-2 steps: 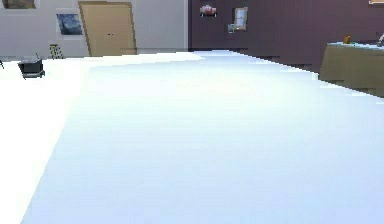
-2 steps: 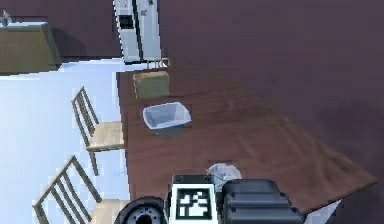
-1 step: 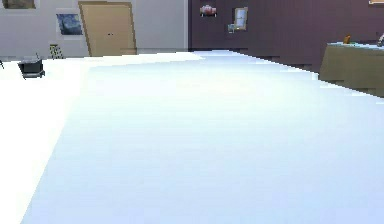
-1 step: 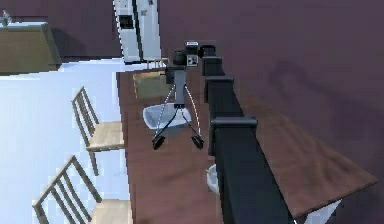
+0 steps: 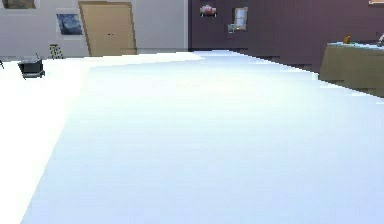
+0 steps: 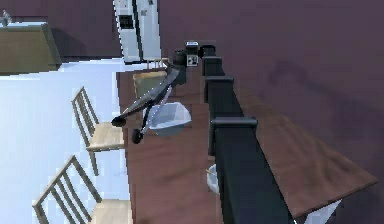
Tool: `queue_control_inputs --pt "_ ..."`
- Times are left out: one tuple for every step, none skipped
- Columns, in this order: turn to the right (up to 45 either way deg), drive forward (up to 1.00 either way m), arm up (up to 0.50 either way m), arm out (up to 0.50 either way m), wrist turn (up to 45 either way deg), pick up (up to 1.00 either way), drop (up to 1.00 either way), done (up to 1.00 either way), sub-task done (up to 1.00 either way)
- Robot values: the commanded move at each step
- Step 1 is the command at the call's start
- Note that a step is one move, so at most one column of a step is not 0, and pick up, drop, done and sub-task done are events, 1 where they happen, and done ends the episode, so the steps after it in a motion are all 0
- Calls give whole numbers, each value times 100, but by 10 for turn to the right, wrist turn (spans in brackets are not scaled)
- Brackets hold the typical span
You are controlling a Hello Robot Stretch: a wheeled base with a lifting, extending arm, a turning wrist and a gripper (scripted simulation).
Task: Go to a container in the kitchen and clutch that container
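A pale grey, bowl-like container (image 6: 172,118) rests on the brown table (image 6: 290,140) in the arm side view. The dark arm (image 6: 235,140) reaches up across the table from the bottom edge. My gripper (image 6: 135,125) hangs from the arm's far end, its thin fingers (image 6: 150,100) slanting down and left, just left of the container. With only the tabletop between the fingers, the gripper holds nothing. A second small white vessel (image 6: 213,178) peeks out from behind the arm lower down.
Two light wooden chairs (image 6: 95,125) (image 6: 75,190) stand along the table's left side. A white fridge (image 6: 135,28) stands against the purple wall beyond. In the forward view: a wooden door (image 5: 108,28), an olive cabinet (image 5: 350,65), a small dark object (image 5: 30,67) on pale floor.
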Motion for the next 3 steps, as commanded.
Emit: queue_control_inputs --pt "0 0 0 0 450 0 0 0 0" --pt "0 0 0 0 360 0 0 0 0" --pt "0 0 -22 0 0 0 0 0 0"
